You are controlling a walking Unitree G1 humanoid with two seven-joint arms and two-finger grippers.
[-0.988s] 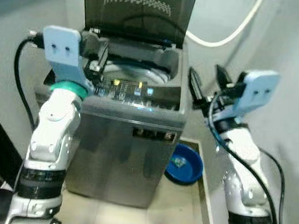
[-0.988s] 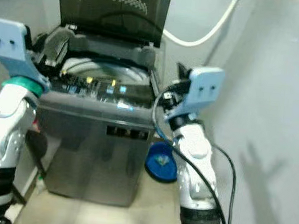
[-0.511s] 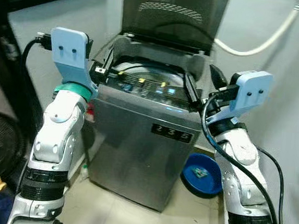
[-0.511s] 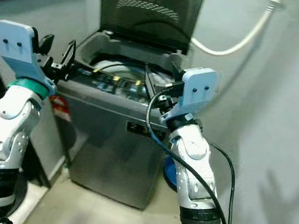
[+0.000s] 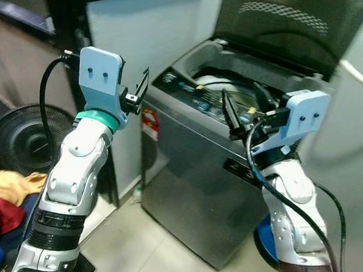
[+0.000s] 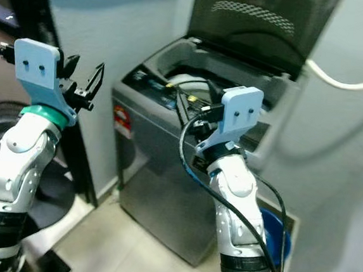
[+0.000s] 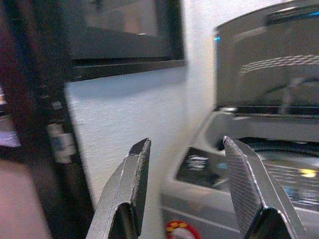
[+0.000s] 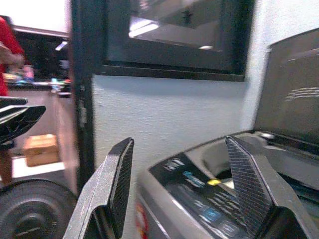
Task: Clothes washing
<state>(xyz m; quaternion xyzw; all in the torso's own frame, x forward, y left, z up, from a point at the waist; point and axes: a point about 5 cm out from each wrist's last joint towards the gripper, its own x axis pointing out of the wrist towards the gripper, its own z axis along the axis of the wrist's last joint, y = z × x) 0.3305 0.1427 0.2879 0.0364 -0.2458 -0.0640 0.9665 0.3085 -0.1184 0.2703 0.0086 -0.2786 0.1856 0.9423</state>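
Grey wall [image 5: 145, 37], open-lidded washing machine [image 5: 197, 175]

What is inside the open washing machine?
The washing machine stands with its lid raised. The pale drum rim shows, but the right gripper and the tub wall hide the drum's depth.

Washing machine [image 5: 228, 178]: its drum interior is mostly hidden behind the rim and the right arm, contents unreadable. The lid [image 5: 286, 24] is cut off at the top edge. The blue basin [image 6: 277, 237] peeks out, half hidden behind the arm. Panel labels are too small to read.
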